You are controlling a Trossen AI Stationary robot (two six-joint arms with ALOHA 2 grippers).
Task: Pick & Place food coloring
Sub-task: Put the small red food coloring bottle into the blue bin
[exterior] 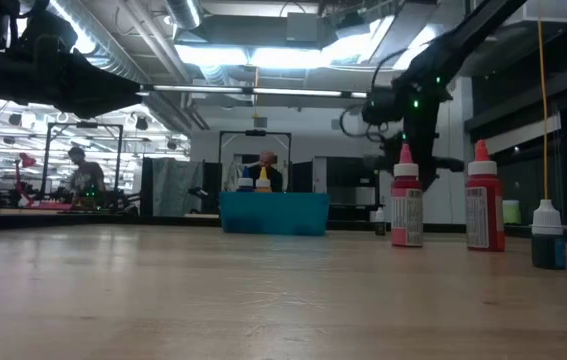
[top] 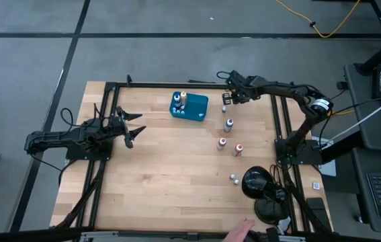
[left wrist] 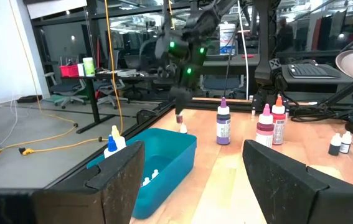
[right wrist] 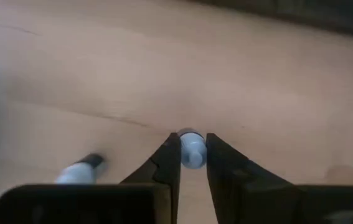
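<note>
The food coloring bottles have colored tips. A purple one point(top: 228, 124), two red ones point(top: 222, 143) point(top: 238, 149) and two tiny vials point(top: 234, 179) stand on the table's right half. Another tiny vial point(top: 224, 107) stands just below my right gripper point(top: 226, 96), which is near the far right corner and shut on one more tiny vial point(right wrist: 192, 150). The teal tray point(top: 197, 109) sits far of centre with several bottles point(top: 182, 99) inside. My left gripper point(top: 138, 126) hangs open over the table's left side, away from everything. My right gripper pinches a tiny vial by its white cap point(right wrist: 192, 157) between its two fingertips point(right wrist: 171, 149), coming from above and pointing down. In the left wrist view the vial's dark body point(left wrist: 178, 117) hangs below the fingers, seemingly just off the table.
A black lamp-like object point(top: 254, 181) and round base point(top: 269, 210) stand at the near right corner. A person's hand point(top: 240, 232) shows at the near edge. Black frame rails point(top: 281, 121) border the table. Bare wood lies between the tray and the near edge.
</note>
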